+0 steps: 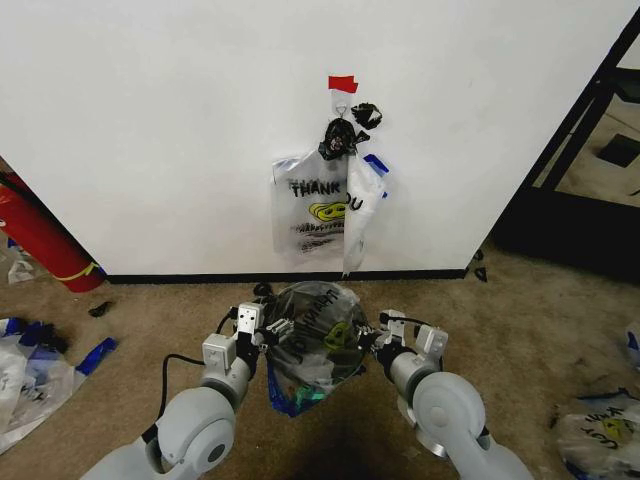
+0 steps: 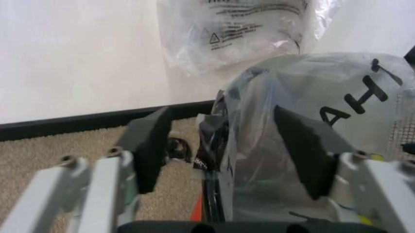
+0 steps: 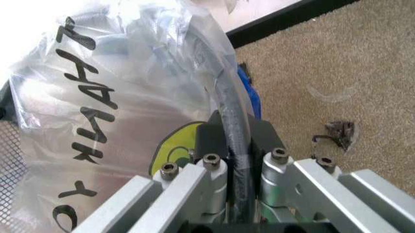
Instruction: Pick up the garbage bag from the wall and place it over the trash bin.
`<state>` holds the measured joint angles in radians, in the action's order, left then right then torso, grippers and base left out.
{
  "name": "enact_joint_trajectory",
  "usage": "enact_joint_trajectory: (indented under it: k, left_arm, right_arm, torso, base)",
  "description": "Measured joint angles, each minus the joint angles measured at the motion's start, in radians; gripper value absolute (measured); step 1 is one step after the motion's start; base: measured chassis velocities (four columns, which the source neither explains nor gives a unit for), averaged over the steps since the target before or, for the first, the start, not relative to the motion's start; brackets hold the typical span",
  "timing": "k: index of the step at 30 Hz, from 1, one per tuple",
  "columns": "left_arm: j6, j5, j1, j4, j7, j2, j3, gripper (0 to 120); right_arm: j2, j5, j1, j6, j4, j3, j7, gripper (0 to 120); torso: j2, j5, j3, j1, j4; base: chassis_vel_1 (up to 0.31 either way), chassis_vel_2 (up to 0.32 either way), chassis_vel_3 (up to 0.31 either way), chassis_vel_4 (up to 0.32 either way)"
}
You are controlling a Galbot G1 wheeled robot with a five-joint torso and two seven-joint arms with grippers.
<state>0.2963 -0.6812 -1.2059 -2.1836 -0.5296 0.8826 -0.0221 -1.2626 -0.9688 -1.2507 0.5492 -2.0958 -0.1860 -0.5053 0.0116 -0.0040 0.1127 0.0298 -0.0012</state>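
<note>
Your right hand (image 3: pixel 228 145) is clamped narrow on the rim of the small round black wire-mesh trash bin (image 3: pixel 227 104), pinching the film of the thin see-through white plastic garbage bag (image 1: pixel 315 330) against it. Your left hand (image 2: pixel 224 145) stands wide apart, its dark pads either side of the bag-covered rim on the opposite side, gripping nothing. The bag is draped over the bin's mouth on the tan carpet (image 1: pixel 520 330), between both hands. Judge it light, limp and slippery: take it at the edge, over the rim wire, never mid-film. Beyond, more printed bags (image 1: pixel 310 205) hang from the plain white wall (image 1: pixel 150 120) under a red tape patch (image 1: pixel 342 83).
</note>
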Motion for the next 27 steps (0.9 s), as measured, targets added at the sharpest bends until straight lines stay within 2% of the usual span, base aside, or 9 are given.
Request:
enact_joint_trajectory:
  k: [4,8,12,13,16,27]
  left_arm:
    - [-0.003,0.001,-0.008,-0.004,-0.003,0.002,-0.004,42]
    - [-0.008,0.002,-0.01,-0.004,-0.003,0.002,-0.008,30]
    - [-0.014,0.003,-0.013,-0.008,-0.004,0.001,-0.01,11]
    - [-0.014,0.003,-0.013,-0.008,-0.004,0.001,-0.01,11]
    - [-0.017,0.003,-0.011,-0.008,-0.004,0.002,-0.01,0]
    - [-0.032,-0.013,0.009,-0.004,-0.007,0.003,-0.027,0]
  right_arm:
    - [-0.001,0.001,0.005,0.0,0.005,0.002,-0.001,1]
    - [-0.003,0.001,0.009,0.001,0.007,0.005,-0.002,1]
    - [-0.003,0.001,0.011,0.002,0.013,0.006,-0.002,1]
    - [-0.003,0.001,0.011,0.002,0.013,0.006,-0.002,1]
    - [-0.003,0.002,0.012,0.002,0.014,0.007,-0.002,1]
    - [-0.003,0.001,0.009,0.002,0.015,0.006,-0.002,1]
  torso:
    - [0.0,0.0,0.0,0.0,0.0]
    - [0.0,0.0,0.0,0.0,0.0]
    - [0.0,0.0,0.0,0.0,0.0]
    - [0.0,0.0,0.0,0.0,0.0]
    - [0.0,0.0,0.0,0.0,0.0]
    - [0.0,0.0,0.0,0.0,0.0]
  base:
    - [0.0,0.0,0.0,0.0]
    - [0.0,0.0,0.0,0.0]
    - [0.0,0.0,0.0,0.0]
    - [0.0,0.0,0.0,0.0]
    - [0.0,0.0,0.0,0.0]
    - [0.0,0.0,0.0,0.0]
